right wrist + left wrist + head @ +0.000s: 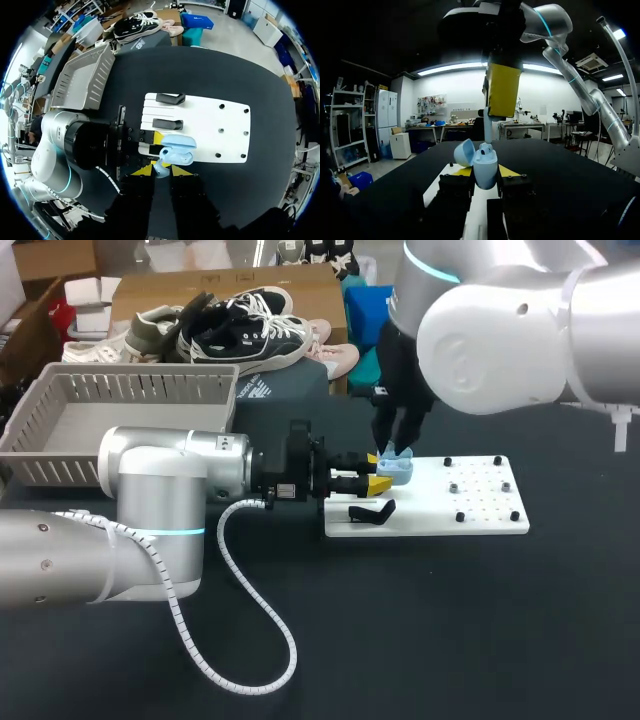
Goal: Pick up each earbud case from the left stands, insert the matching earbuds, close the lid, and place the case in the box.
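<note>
A light blue earbud case (485, 172) with its lid swung open stands upright between the yellow fingers of my left gripper (376, 471), which is shut on its sides. It is held just over the near left part of the white stand board (480, 495). My right gripper (161, 171) comes straight down over the case's (176, 150) mouth, shut on a small light blue earbud (485, 148) that sits at the case's opening. In the left wrist view one of the right gripper's yellow pads (503, 90) hangs directly above the case.
Two black stands (170, 98) (167, 124) lie on the board's left part, and several small black pegs (447, 461) dot its right part. A grey slatted basket (60, 400) stands at the back left. My left arm's white cable (230, 640) loops over the near table.
</note>
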You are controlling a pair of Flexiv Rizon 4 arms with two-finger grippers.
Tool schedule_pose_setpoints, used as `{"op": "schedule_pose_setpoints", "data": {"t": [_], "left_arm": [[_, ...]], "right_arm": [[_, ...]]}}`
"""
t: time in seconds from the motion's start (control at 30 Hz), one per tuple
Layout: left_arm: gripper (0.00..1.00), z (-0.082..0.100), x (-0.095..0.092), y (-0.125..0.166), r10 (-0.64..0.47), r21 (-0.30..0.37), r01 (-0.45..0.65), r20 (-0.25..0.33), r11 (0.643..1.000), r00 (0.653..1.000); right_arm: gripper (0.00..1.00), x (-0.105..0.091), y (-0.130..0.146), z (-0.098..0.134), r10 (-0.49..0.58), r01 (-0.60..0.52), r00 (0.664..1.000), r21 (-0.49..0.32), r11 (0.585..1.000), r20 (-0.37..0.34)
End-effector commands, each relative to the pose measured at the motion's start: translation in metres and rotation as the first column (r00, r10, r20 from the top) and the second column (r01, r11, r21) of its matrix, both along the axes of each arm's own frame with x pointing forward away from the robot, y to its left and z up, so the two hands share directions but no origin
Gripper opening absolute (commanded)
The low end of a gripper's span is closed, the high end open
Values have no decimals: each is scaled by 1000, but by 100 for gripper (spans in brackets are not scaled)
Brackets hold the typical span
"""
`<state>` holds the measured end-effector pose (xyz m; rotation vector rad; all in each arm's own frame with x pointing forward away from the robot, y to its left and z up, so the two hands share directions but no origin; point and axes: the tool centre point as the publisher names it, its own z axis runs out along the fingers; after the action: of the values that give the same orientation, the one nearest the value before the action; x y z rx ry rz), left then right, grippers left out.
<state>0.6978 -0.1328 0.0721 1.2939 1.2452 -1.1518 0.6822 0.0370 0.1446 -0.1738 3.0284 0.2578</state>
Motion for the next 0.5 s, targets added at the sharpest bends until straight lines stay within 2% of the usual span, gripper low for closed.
{"op": "schedule_pose_setpoints", "data": {"t": [0.03,0.5], "left_arm": [[0,0,-1,0,5,-1,-5,2,1000,1000],[0,0,-1,0,5,-1,-5,2,1000,1000]], "right_arm": [[0,3,2,-5,10,-10,1000,-16,1000,14],[0,4,-3,-9,44,-40,998,-82,996,51]]}}
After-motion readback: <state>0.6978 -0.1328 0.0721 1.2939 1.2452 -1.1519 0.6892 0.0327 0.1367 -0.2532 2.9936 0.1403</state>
